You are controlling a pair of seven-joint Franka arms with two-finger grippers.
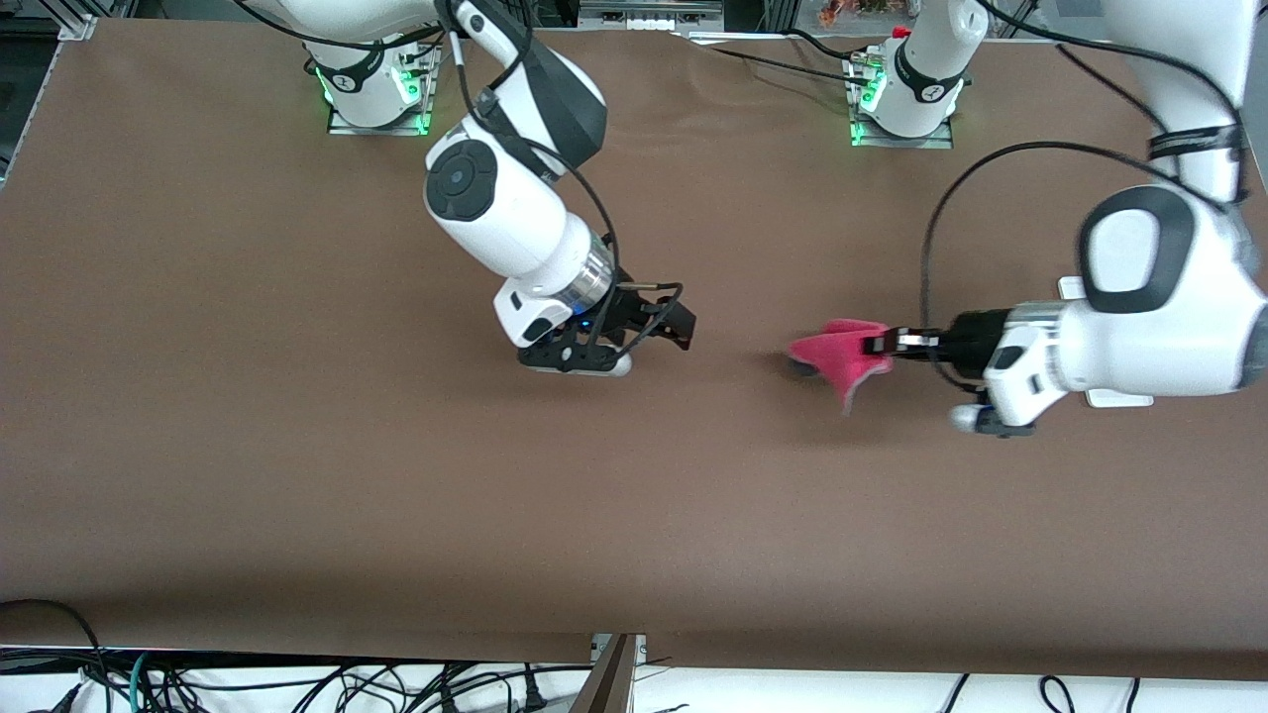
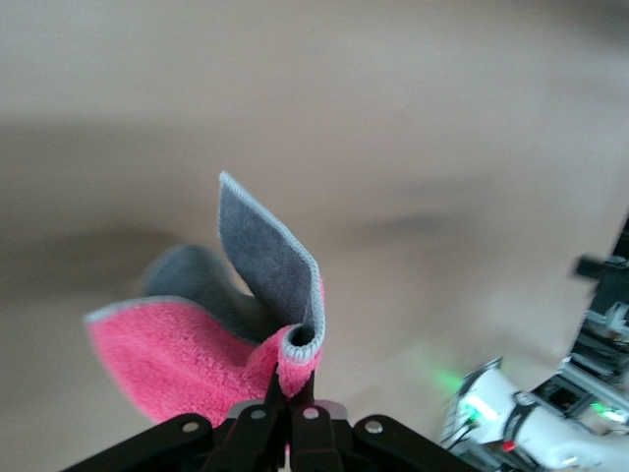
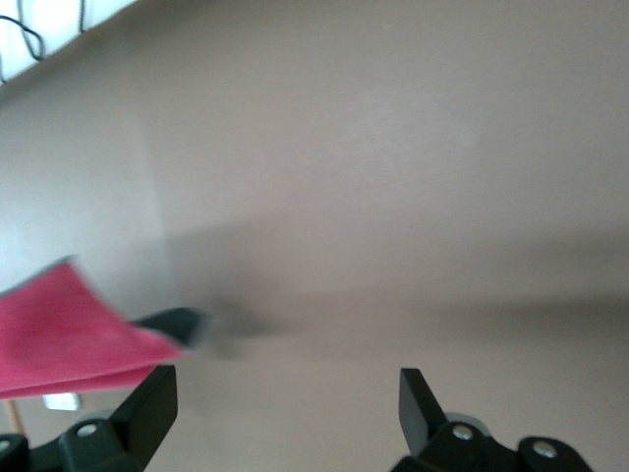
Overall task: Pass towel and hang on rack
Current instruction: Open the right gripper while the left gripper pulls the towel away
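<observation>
Front view: the left hand (image 1: 877, 344), on the arm whose base stands at the left arm's end of the desk (image 1: 297, 446), reaches toward the middle of the brown desk and grips the towel (image 1: 840, 357) tight between its fingers; the pink-red cloth hangs from the fingertips above the desk, folds drooping and casting a dark shadow just beneath. The right hand (image 1: 666, 315) hovers over the middle of the desk with its fingers spread wide and nothing between them, apart from the towel, with bare desk showing between the two. A white flat piece of the rack (image 1: 1117, 398) peeks out from under the left arm's wrist near that arm's end of the desk; its rods cannot be made out. Left wrist view: the left hand (image 2: 289, 403) pinches a bunched corner of the towel (image 2: 187, 359), the fluffy pink side spreading one way and a grey flap with pale trim standing up from the pinch; a robot base with green lights shows at the corner of the picture. Right wrist view: the right hand (image 3: 285, 393) shows two dark fingertips (image 3: 149, 398) set far apart with only desk between them, and a blurred pink edge of the towel (image 3: 59, 334) sits off to one side, clear of the fingers.
</observation>
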